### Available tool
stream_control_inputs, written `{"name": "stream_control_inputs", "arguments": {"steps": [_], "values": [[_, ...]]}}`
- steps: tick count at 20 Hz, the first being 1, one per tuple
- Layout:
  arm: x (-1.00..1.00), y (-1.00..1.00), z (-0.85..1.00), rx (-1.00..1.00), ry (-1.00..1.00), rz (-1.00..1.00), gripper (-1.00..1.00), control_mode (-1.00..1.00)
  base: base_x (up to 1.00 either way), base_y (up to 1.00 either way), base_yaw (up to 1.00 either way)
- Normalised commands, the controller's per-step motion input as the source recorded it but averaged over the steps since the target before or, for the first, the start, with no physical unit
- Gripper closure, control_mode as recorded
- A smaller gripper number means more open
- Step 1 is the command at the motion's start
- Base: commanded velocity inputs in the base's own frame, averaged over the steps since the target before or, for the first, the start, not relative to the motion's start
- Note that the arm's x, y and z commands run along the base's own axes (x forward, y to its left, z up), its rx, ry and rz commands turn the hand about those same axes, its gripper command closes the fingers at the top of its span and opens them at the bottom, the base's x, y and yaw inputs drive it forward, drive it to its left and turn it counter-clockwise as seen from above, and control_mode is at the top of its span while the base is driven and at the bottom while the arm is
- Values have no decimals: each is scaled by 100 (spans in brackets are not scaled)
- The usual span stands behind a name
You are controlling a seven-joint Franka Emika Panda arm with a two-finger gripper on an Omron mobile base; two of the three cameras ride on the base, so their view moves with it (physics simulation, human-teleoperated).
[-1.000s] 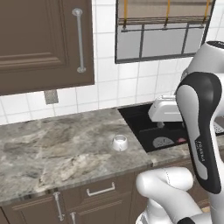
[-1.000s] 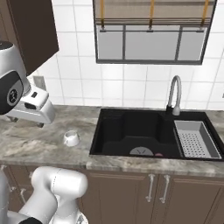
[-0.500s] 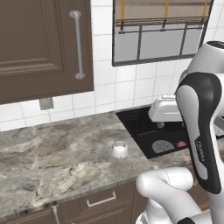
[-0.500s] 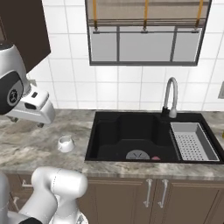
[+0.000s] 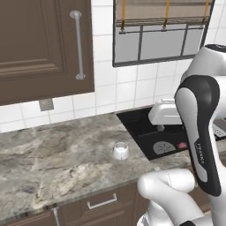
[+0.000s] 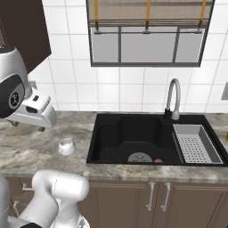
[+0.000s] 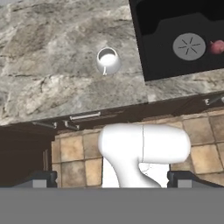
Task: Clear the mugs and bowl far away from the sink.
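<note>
Left base view:
white mug [image 5: 120, 151]: small, glossy, upright on the grey marbled counter [image 5: 53, 163], open mouth up, just beside the left rim of the sink [image 5: 163, 132].
sink: black recessed basin with a round drain; a small red rounded thing [image 5: 181, 145] lies on its floor by the drain, too small to tell what it is.
hand [image 5: 165, 112]: white block of the arm, hanging above the basin, up and to the right of the mug, well apart from it.

Right base view:
white mug [image 6: 66, 146]: low and rounded, a thin handle faintly showing; it stands on the counter [image 6: 40, 147] between the sink [image 6: 133, 138] and the white hand [image 6: 33, 111], below the hand.
sink: chrome curved tap [image 6: 173, 100] at the back, grey perforated tray [image 6: 193, 144] at the right end, red thing [image 6: 157, 160] near the drain.

Hand view:
jaws [image 7: 111, 179]: spread fully wide, the two dark tips at the far corners of the bottom edge, nothing between them.
white mug [image 7: 107, 60]: seen from above, pale inside, handle towards the jaws; it sits far ahead of the jaws, roughly midway between the tips, on the counter [image 7: 52, 65].
sink [image 7: 179, 35]: ahead and to the right of the jaws, with the red thing [image 7: 215, 47] beside the drain.
</note>
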Motion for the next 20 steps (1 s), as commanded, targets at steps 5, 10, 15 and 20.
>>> {"name": "stream_control_inputs", "arguments": {"steps": [5,10,15,20], "values": [[0,11,-40,0,0,0,-100,-100,0,0,0],[0,1,-39,0,0,0,-100,-100,0,0,0],[0,3,-38,0,0,0,-100,-100,0,0,0],[0,5,-35,0,0,0,-100,-100,0,0,0]]}}
